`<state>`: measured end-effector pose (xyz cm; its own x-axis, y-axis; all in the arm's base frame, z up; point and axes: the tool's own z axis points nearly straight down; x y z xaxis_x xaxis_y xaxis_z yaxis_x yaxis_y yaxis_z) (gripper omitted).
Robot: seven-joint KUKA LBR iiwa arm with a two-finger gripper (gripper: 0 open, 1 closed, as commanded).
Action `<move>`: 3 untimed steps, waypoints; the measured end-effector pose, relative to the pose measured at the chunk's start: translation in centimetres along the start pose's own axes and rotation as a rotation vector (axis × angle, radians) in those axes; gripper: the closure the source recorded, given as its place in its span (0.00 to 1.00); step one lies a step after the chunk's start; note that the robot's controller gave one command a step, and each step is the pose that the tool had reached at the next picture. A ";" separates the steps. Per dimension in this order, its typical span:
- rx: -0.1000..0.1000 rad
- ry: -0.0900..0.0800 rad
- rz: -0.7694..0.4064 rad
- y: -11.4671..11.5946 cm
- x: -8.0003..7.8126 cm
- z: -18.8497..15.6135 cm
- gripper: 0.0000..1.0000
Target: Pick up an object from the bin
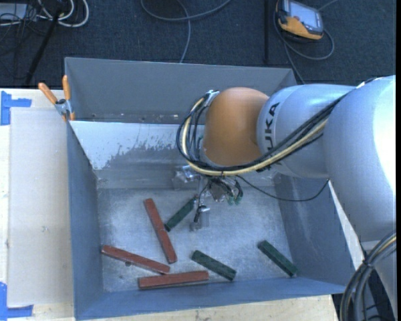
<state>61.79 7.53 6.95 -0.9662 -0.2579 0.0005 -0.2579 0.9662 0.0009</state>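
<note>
My gripper (199, 218) hangs below the orange wrist cover, near the middle of the bin floor, with its fingers pointing down. A dark green bar (179, 215) lies slanted just left of the fingertips, touching or nearly touching them. A reddish-brown bar (160, 231) lies slanted further left. Nothing shows between the fingers.
Two more reddish-brown bars (134, 259) (172, 280) lie near the front wall. A dark green bar (213, 264) lies in front of the gripper and another (277, 258) at the front right. The arm covers the bin's back right.
</note>
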 end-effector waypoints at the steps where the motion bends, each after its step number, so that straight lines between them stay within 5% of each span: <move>1: 0.000 0.000 0.001 0.0 0.0 0.0 1.00; 2: 0.003 -0.008 -0.160 -1.0 2.6 -12.5 1.00; 3: 0.004 -0.010 -0.206 -1.9 2.9 -19.6 1.00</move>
